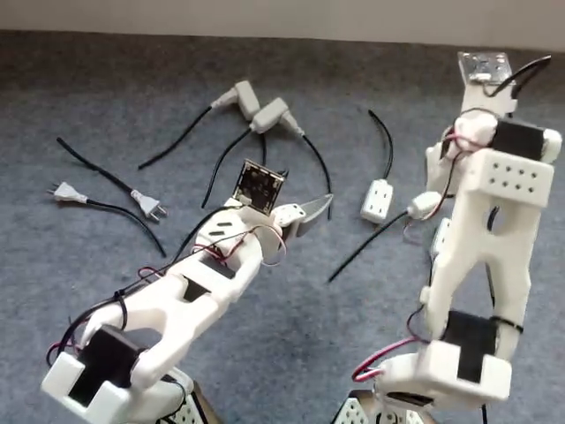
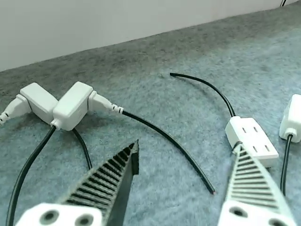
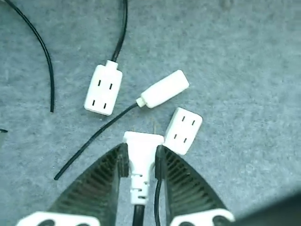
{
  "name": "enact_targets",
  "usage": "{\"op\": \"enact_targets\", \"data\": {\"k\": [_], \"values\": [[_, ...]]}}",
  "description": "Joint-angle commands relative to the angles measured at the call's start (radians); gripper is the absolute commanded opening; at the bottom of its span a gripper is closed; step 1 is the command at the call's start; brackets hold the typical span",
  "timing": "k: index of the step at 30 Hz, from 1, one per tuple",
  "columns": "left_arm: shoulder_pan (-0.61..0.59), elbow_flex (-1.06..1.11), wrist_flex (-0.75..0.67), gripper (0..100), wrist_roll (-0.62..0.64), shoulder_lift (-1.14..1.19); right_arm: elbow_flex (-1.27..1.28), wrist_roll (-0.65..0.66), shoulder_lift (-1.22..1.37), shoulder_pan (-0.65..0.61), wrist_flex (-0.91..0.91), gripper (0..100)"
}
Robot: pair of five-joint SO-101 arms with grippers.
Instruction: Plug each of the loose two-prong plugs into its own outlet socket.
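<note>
Insertion step. A plug (image 3: 141, 143) is clamped in the jaws of the right gripper (image 3: 141, 153), prongs forward; a socket (image 3: 183, 129) lies just ahead, slightly aside. Alignment of prongs with its slots is judged necessary next. The left gripper (image 2: 186, 147) is spread wide, a second socket (image 2: 249, 139) beside one fingertip.

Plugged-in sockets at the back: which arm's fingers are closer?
Left. The left gripper sits open just short of the plugged-in sockets; the right gripper holds a plug farther off.

Grey-blue carpeted surface (image 1: 353, 79) under soft even light, pale wall (image 1: 265, 13) along its far edge.
</note>
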Motion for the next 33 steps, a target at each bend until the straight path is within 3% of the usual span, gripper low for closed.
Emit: {"op": "enact_targets", "data": {"k": [1,11,23,29,33], "values": [[-0.010,-0.038,-0.015,29,-0.002,0.015,-0.237,0.081,0.087,0.056,0.117,0.9],[-0.010,-0.081,-0.011,29,-0.002,0.085,-0.306,0.175,0.272,0.234,0.114,0.9],[-0.013,-0.133,-0.011,29,-0.003,0.160,-0.305,0.169,0.424,0.219,0.117,0.9],[-0.010,-0.133,-0.009,29,-0.003,0.162,-0.291,-0.049,0.424,0.171,0.117,0.9],[-0.010,-0.133,-0.009,29,-0.003,0.162,-0.166,-0.051,0.427,0.134,0.111,0.9]]}}
